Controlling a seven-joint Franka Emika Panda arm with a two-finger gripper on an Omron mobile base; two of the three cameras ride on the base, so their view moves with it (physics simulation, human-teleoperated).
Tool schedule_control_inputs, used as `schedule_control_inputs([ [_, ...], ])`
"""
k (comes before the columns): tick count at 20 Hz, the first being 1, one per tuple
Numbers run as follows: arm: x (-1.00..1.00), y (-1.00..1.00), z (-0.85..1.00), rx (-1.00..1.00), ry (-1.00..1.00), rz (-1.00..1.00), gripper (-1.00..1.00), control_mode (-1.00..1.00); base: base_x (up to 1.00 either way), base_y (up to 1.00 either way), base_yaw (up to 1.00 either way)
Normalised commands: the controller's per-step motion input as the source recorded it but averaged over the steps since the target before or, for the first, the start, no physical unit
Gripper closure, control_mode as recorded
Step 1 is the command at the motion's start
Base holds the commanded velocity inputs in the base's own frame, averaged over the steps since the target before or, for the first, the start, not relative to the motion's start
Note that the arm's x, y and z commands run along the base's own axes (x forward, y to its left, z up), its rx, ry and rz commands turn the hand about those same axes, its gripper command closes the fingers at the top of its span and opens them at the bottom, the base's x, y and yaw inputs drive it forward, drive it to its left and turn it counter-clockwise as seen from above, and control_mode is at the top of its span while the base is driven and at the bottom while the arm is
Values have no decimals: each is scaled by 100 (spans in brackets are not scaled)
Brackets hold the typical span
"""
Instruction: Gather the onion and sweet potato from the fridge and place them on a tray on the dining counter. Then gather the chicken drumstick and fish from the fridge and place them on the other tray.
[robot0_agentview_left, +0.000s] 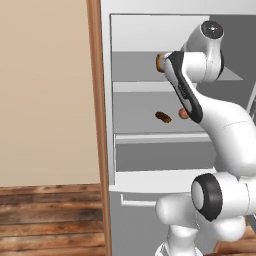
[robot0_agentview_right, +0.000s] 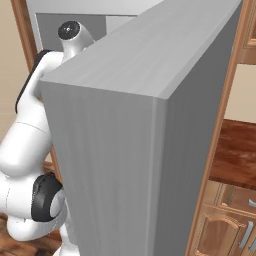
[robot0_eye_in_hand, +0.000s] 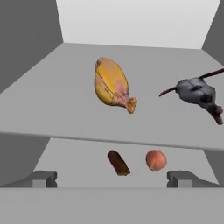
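Gripper (robot0_eye_in_hand: 112, 179) spread wide, nothing between its two dark tips, aimed into the fridge (robot0_agentview_left: 107, 100) from above the shelves. No brand, label or writing legible anywhere.

Fridge: tall, brushed-silver outside, white back wall and dark grey side walls inside, flat matte grey shelves, wood-brown frame down its left side. Door (robot0_agentview_right: 150, 140) swung open and close to the right base camera, a broad slab of streaked silver metal with a paler rounded edge. Beyond it, a dark reddish-brown wooden counter (robot0_agentview_right: 235, 155) with panelled brown cabinets below.

Upper shelf (robot0_eye_in_hand: 57, 105), a smooth grey plane, bears two things, well apart. Drumstick (robot0_eye_in_hand: 111, 83): plump, yellow-orange, glossy skin, tapering to a pale pinkish bone end that points toward the lower right of the hand view. Fish (robot0_eye_in_hand: 197, 92): dark grey, lumpy, with thin reddish-brown fins or tail sticking out left and right, lying near the shelf's right side in that view.

Lower shelf, seen past the front lip of the upper one, holds the other two, near each other but not touching. Sweet potato (robot0_eye_in_hand: 118, 162): short dark brown lump, rounded ends, dull rough-looking skin, lying at a slant, left of the onion. Onion (robot0_eye_in_hand: 155, 159): small round orange-brown ball, smooth. From the left base camera the sweet potato (robot0_agentview_left: 163, 117) lies on the middle shelf and the onion (robot0_agentview_left: 183, 113) peeks out beside the arm.
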Motion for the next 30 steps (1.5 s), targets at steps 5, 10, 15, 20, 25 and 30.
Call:
schedule_control_inputs([
  [5, 26, 0, -13, 0, 0, 0, -100, -100, 0, 0, 0],
  [10, 29, -3, -19, 0, 0, 0, -100, -100, 0, 0, 0],
  [15, 25, -7, -4, 0, 0, 0, -100, -100, 0, 0, 0],
  [20, 21, -6, 0, 0, 0, 0, -100, -100, 0, 0, 0],
  [25, 19, 0, 0, 0, 0, 1, -100, -100, 0, 0, 0],
  [30, 26, 0, 0, 0, 0, 3, -100, -100, 0, 0, 0],
])
